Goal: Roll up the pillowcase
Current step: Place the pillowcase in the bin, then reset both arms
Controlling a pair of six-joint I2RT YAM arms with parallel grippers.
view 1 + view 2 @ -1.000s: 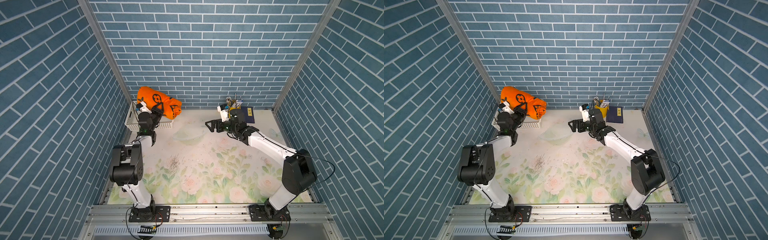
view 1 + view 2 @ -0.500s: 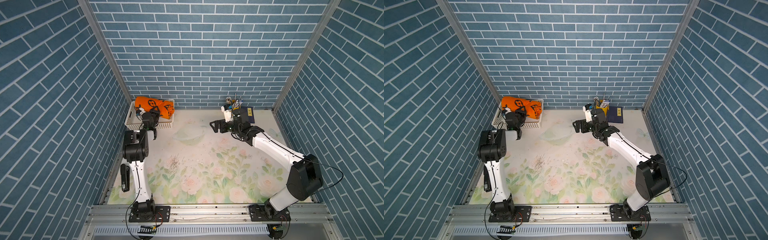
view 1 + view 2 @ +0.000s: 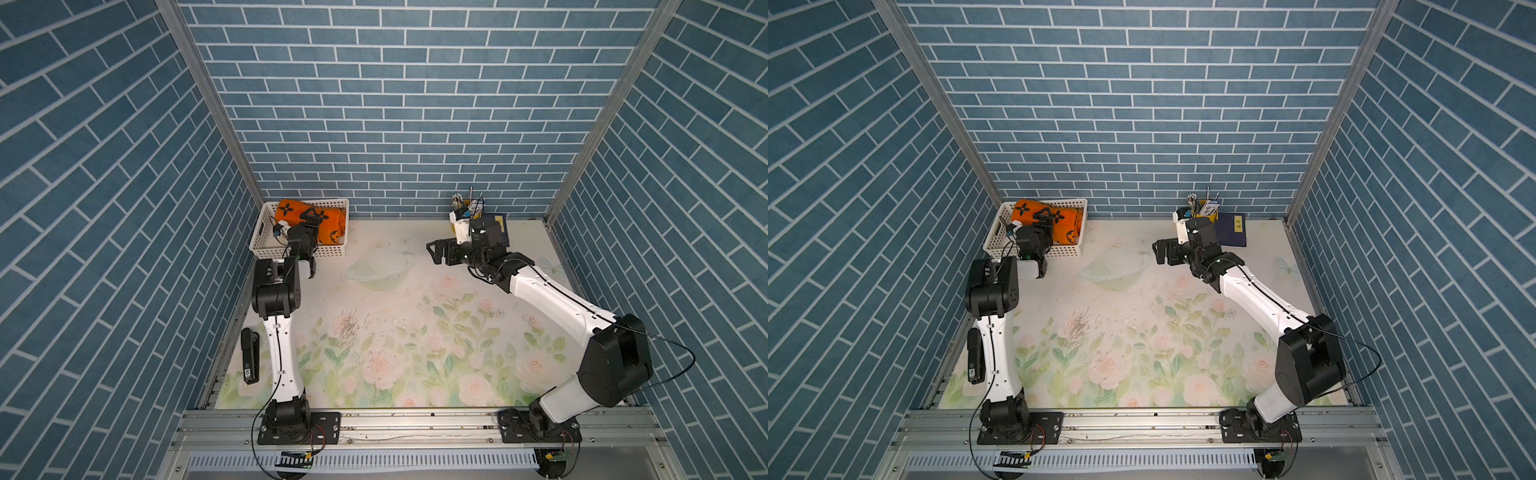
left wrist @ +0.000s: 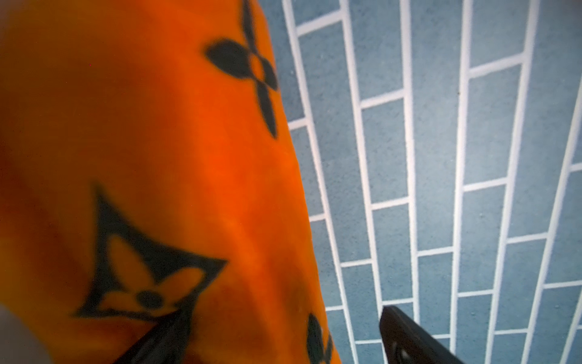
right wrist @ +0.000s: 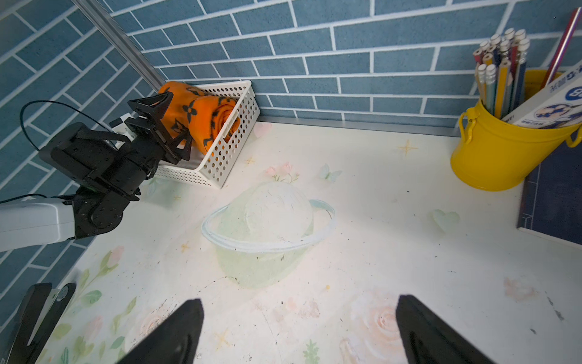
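Observation:
The pillowcase (image 3: 291, 210) (image 3: 1025, 210) is a rolled orange bundle with black flower prints. It lies in the white basket (image 3: 328, 249) (image 3: 1067, 250) at the back left corner. My left gripper (image 3: 311, 217) (image 3: 1043, 216) stands over the roll with its jaws spread wide. In the left wrist view the pillowcase (image 4: 157, 157) fills the left half of the frame; one finger lies by the fabric and the other finger (image 4: 409, 340) stands free against the wall. My right gripper (image 3: 436, 252) (image 5: 297, 331) hangs open and empty over the table's back right. From there the pillowcase (image 5: 217, 119) shows in the basket (image 5: 226, 160).
A yellow bucket (image 3: 469, 205) (image 5: 491, 151) with pencils and a box stands at the back right. A dark blue book (image 3: 500, 232) lies beside it. A black stapler-like object (image 3: 249, 361) (image 5: 34, 315) lies along the left table edge. Brick-patterned walls enclose three sides.
The left gripper brought the rolled pillowcase down into the basket and opened, letting it go. The left arm straightened. The right arm drew slightly back and right.

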